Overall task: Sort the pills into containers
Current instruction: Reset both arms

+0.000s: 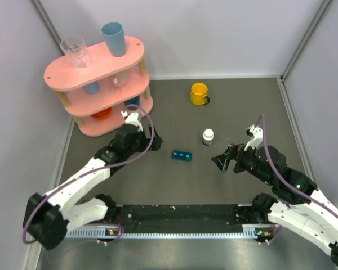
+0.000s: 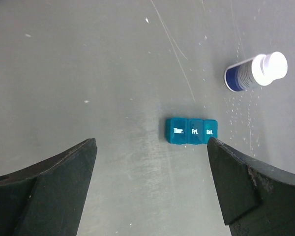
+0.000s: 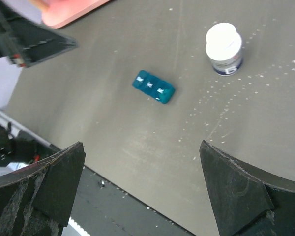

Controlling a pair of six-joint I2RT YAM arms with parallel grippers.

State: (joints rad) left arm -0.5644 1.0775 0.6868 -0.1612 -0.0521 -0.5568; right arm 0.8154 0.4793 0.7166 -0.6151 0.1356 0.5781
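The containers are one small dark-teal pill box [image 1: 182, 154] with three lidded compartments, lying flat on the dark table between the two arms. In the left wrist view the pill box [image 2: 191, 132] lies just beyond the right fingertip, lids shut. In the right wrist view the pill box [image 3: 154, 86] sits well ahead of the fingers. My left gripper [image 1: 154, 140] [image 2: 151, 142] hangs open to the box's left, holding nothing. My right gripper [image 1: 222, 161] [image 3: 141, 145] is open and holds nothing, to the box's right. No pills show in any view.
A white capped bottle [image 1: 208, 136] [image 2: 255, 72] [image 3: 224, 48] stands just behind and right of the box. A yellow mug [image 1: 199, 93] sits further back. A pink tiered shelf [image 1: 96, 73] with cups fills the back left corner. Walls close in the table's sides.
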